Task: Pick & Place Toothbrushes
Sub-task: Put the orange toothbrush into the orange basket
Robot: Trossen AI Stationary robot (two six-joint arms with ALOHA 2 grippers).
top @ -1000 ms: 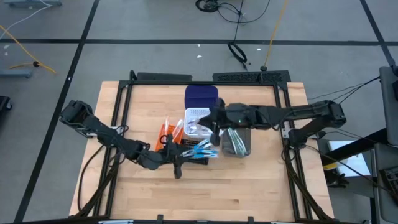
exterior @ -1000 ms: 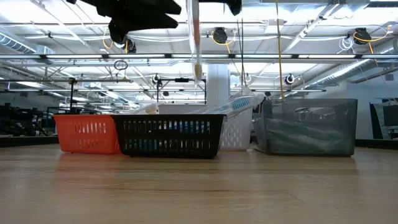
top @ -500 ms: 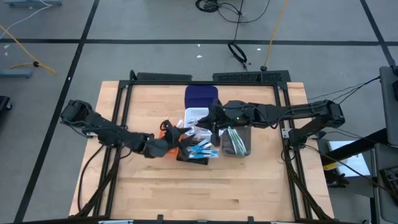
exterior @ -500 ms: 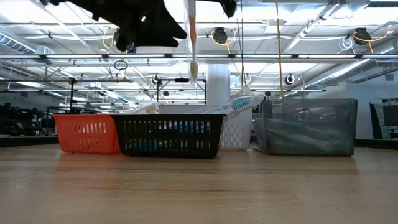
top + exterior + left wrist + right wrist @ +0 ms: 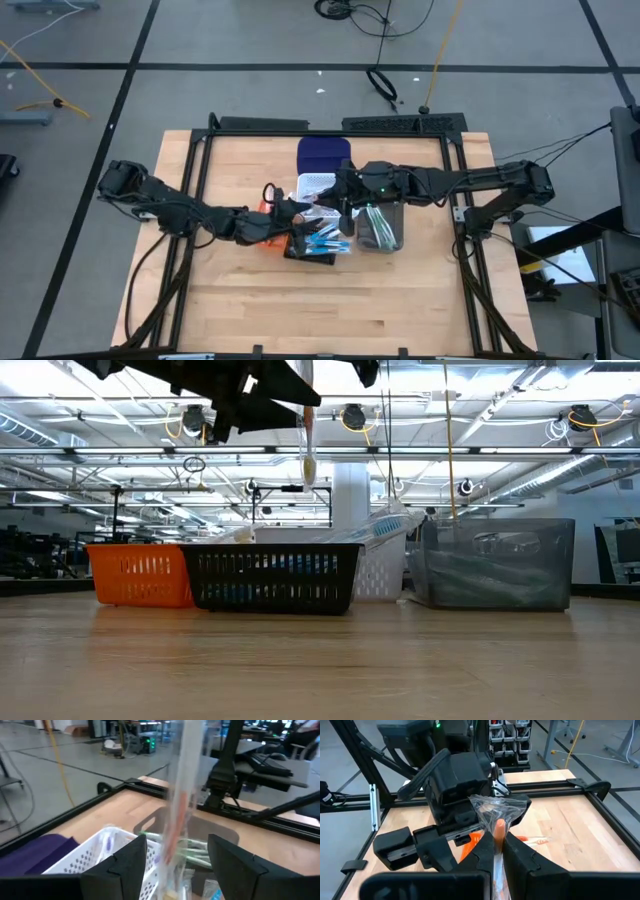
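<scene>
A clear-wrapped toothbrush (image 5: 308,435) with an orange accent hangs upright above the bins, held by my right gripper (image 5: 496,842), which sits over the white bin (image 5: 345,203). My left gripper (image 5: 177,845) is open and raised beside it (image 5: 297,212). Its two fingers stand on either side of the hanging toothbrush (image 5: 182,795), with a gap showing on each side. More toothbrushes lie in the bins: blue ones in the black bin (image 5: 325,241), green ones in the grey bin (image 5: 376,226), and others in the white bin (image 5: 317,196). My right gripper pinches the wrapped toothbrush between its two fingers near its upper end (image 5: 495,827), coming from the right and closer to level than pointing down. The toothbrush hangs upright below the fingers, lifted clear of the bins, with its lower end (image 5: 310,475) free in the air.
An orange bin (image 5: 140,575), the black bin (image 5: 272,578), the white bin (image 5: 385,575) and the grey bin (image 5: 495,565) cluster at mid-table, with a purple bin (image 5: 323,155) behind them. Bare wood lies along the near edge (image 5: 320,310). A black frame rims the table.
My left gripper has moved up and toward the table's far edge, from beside the black bin's near side to the hanging toothbrush, and its open fingers now flank the brush. The right gripper and the toothbrush have stayed where they were.
</scene>
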